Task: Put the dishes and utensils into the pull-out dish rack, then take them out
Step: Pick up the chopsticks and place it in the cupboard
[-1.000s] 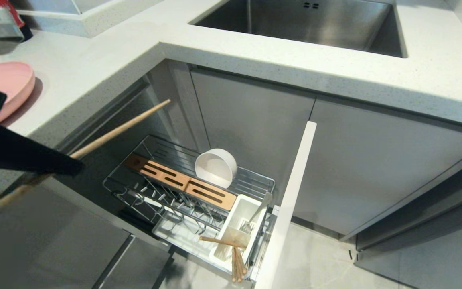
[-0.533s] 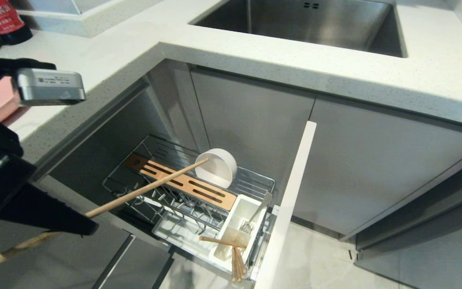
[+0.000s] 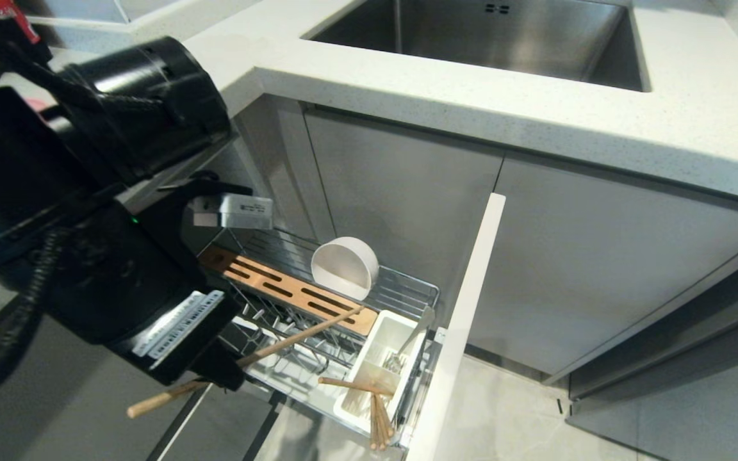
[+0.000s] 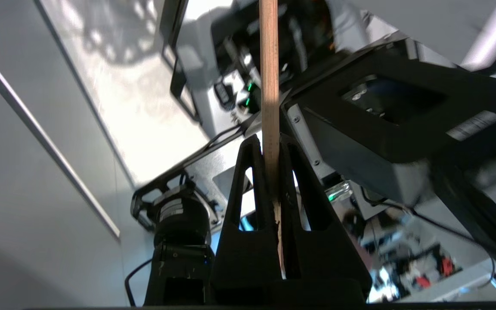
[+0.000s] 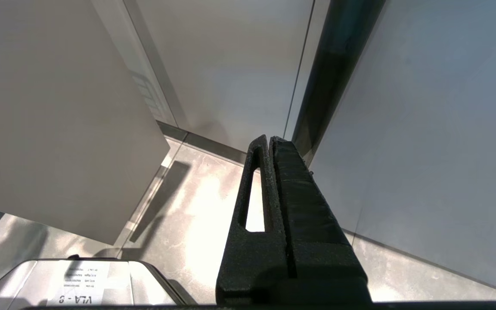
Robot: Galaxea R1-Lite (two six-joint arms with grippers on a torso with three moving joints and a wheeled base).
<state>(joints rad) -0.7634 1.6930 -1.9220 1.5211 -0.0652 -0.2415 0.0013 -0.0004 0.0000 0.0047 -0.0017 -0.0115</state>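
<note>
Change: left gripper point(image 3: 218, 374) has swung its chopstick point(image 3: 292, 337) down from counter height; tip now over the pull-out dish rack point(image 3: 401, 289).
Grip: fingers point(image 4: 254, 181) pinch the chopstick.
Right gripper point(image 5: 269, 144): pressed together, parked off the rack.
Meaning: loading into utensil box point(image 3: 385, 333) appears imminent.

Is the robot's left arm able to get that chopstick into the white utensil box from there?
Probably yes. The left gripper is shut on the chopstick, whose tip hangs near the open-topped utensil box; nothing seems to stand between them.

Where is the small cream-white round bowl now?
Head view: the small cream-white round bowl stands on edge at the chrome wire rack's back, behind the slotted wooden strip.
</note>
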